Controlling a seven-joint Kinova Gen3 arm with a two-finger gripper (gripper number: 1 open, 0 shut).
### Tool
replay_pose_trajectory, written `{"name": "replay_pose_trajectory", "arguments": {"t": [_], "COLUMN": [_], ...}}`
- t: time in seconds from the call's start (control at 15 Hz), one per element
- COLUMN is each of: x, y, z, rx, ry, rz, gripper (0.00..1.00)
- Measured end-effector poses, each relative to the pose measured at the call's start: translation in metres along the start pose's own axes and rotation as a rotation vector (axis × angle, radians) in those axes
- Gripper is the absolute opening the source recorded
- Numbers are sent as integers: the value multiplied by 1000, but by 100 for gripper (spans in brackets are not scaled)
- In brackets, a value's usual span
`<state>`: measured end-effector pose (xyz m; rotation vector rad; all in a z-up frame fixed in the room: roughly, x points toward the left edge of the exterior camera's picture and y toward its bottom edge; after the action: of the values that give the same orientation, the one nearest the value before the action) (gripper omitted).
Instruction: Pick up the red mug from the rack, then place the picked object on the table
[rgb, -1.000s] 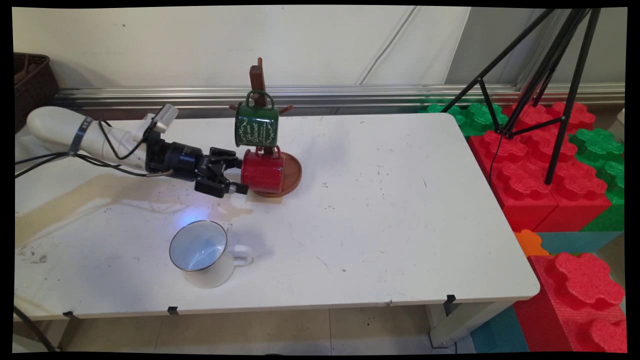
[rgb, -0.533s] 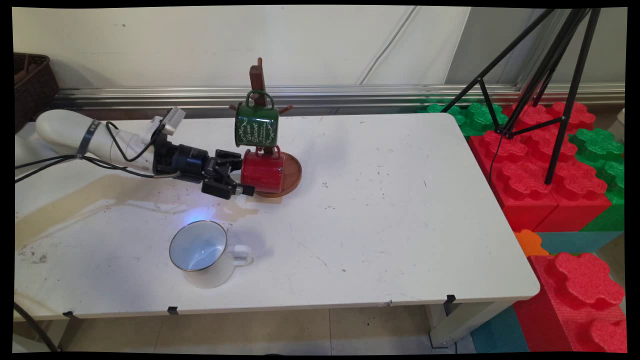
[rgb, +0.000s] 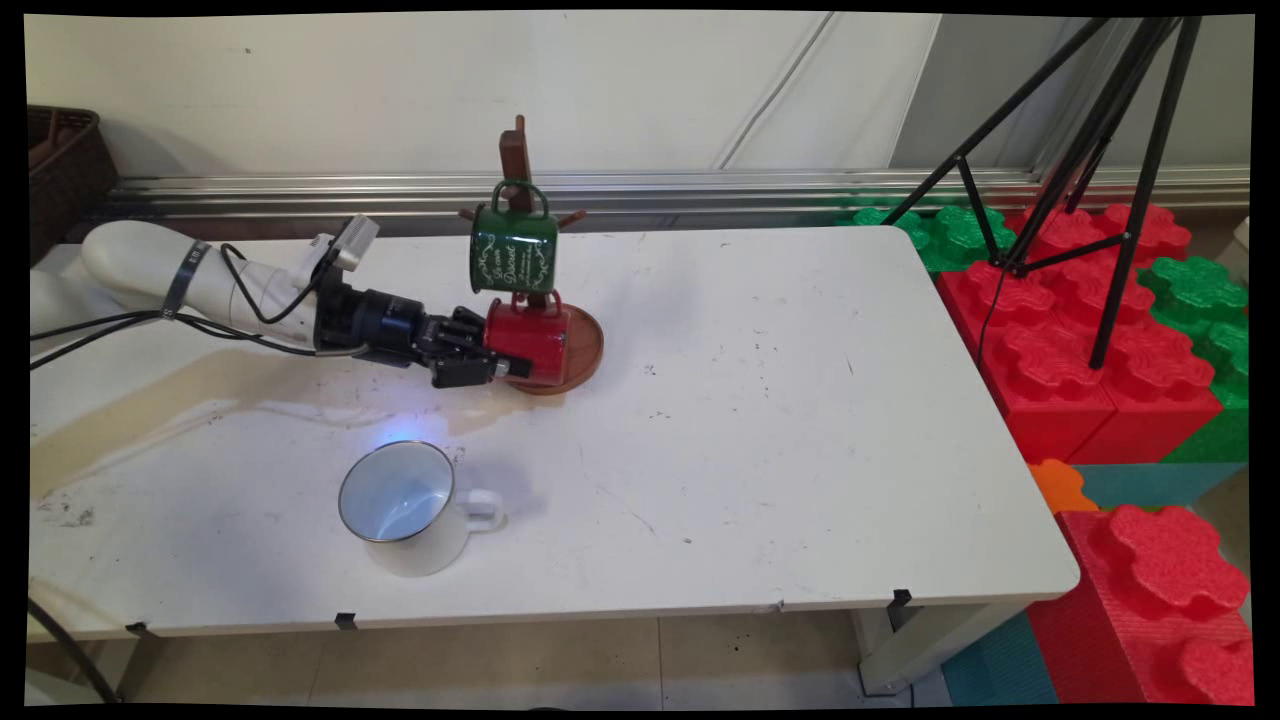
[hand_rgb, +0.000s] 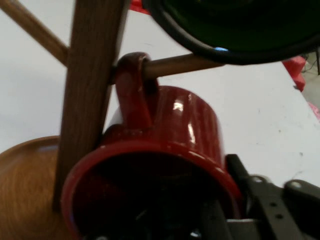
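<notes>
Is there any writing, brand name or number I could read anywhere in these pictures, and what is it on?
White ornate script inside a scrollwork frame on the green mug hanging from the wooden mug stand: too small and curly to read for sure.
Red mug, at the gripper: no writing shows.
White mug on the table: no writing shows.
No other text, brand or number can be read.

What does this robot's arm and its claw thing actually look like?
The arm is smooth, rounded and white, with a dark band around it and thin black cables looping alongside. Near the wrist sits a small pale box, then a black cylindrical section. The gripper is all black, built of jointed metal links with two fingers; the hand view shows its linkage with small bolts.
</notes>
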<state>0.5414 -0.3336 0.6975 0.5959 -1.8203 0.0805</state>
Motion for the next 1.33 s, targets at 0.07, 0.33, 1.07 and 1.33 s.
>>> {"name": "replay_pose_trajectory", "arguments": {"t": [0.07,0.33,1.07,1.33], "x": [0,1,12,13], "y": [0,2,13,24], "z": [0,1,-3,-9], "rx": [-2,-9,-56,-84], "ry": [0,2,20,17], "rz": [-1,-6,8,17], "gripper": [0,0,0,0]}}
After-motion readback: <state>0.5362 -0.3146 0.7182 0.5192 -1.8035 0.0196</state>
